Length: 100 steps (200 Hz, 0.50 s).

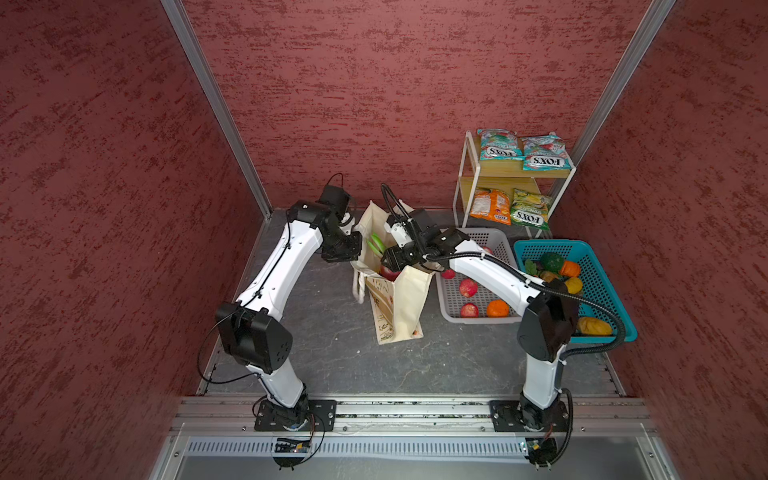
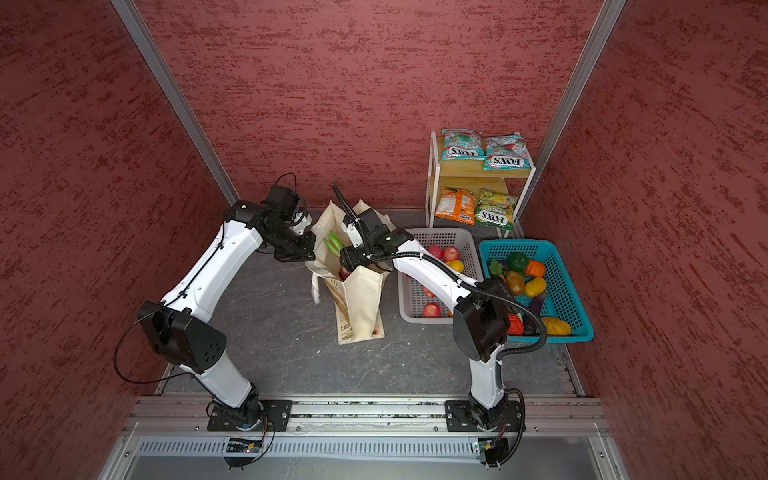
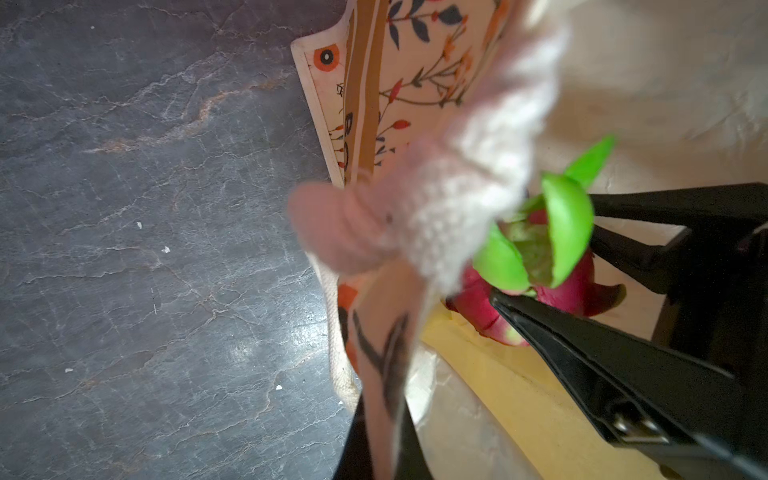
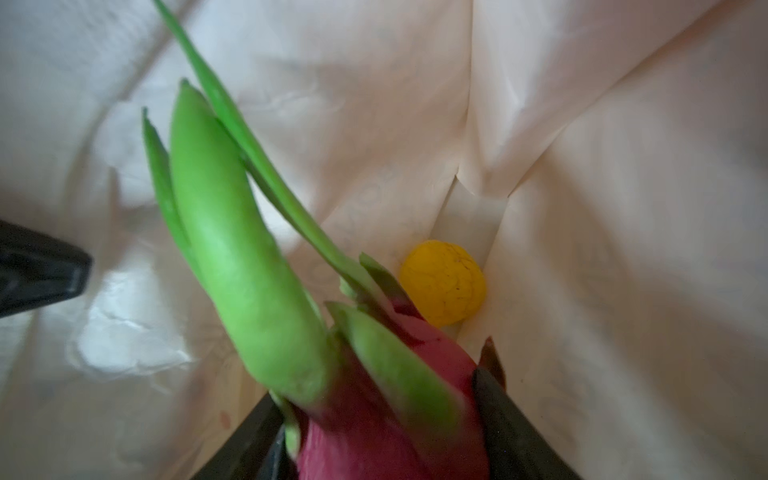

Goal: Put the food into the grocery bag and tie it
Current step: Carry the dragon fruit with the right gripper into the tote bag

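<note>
Top views both show the cream floral bag (image 1: 399, 299) standing centre frame on the dark surface (image 1: 332, 353), mouth up. At the left of the mouth the left tool (image 1: 351, 254) is clamped on the bag rim, likely to hold the soft bag open and stop it folding during loading. Over the mouth the right tool (image 1: 392, 259) is releasing the dragon fruit (image 1: 376, 244). Right wrist view shows its fingers (image 3: 582, 357) either side of the pink body, with the green tips poking up. The fruit is partly inside and being let go. Judgement: the step in hand is releasing it into the bag.

Counts:
- Bag: 1.
- Baskets: 2. The grey basket (image 1: 490, 239) is right of the bag and the blue basket (image 1: 604, 284) is further right.
- Rack: 1. The rack (image 1: 500, 167) is upper right and has two tiers.
- Dragon fruit: 1.
- Packets: 4.
  - Two teal packets (image 1: 498, 145) on the top tier, not yet bagged.
  - One orange packet (image 1: 490, 205) and one yellow-green packet (image 1: 531, 208) on the lower tier.
- Round green veg: 1. The dark green vegetable (image 1: 552, 262) is in the blue basket among mixed produce.
- Yellow fruit in the bag: 1. The yellow fruit (image 4: 442, 282) lies on the bag's bottom, centre right of the right wrist frame.
- Grey basket contents: at least three red apples (image 1: 468, 287) and one orange (image 1: 497, 308) show. The arm covers part, so no full count.
</note>
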{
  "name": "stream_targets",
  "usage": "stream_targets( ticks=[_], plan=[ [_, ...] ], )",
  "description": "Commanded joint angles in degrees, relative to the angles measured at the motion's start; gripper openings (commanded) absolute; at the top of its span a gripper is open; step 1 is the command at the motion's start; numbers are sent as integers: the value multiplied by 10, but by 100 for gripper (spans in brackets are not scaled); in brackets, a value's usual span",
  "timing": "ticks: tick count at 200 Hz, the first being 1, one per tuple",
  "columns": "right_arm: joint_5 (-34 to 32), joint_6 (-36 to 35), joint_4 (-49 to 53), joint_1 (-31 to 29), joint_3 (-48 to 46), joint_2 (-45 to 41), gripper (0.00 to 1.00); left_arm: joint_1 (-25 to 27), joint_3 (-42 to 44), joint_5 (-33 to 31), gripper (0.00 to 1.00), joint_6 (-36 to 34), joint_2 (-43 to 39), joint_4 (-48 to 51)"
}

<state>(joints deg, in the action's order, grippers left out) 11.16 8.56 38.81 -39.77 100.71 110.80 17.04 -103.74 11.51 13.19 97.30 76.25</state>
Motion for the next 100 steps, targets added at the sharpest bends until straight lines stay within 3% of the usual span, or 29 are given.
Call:
stream_targets(
  ticks=[1,100],
  plan=[
    [-24,-19,5,-2,-3,10,66,-1,-11,0,0,-12,6,-2],
    [-49,-35,-9,-8,-9,15,89,-4,-6,8,0,-24,5,-6]
  ],
)
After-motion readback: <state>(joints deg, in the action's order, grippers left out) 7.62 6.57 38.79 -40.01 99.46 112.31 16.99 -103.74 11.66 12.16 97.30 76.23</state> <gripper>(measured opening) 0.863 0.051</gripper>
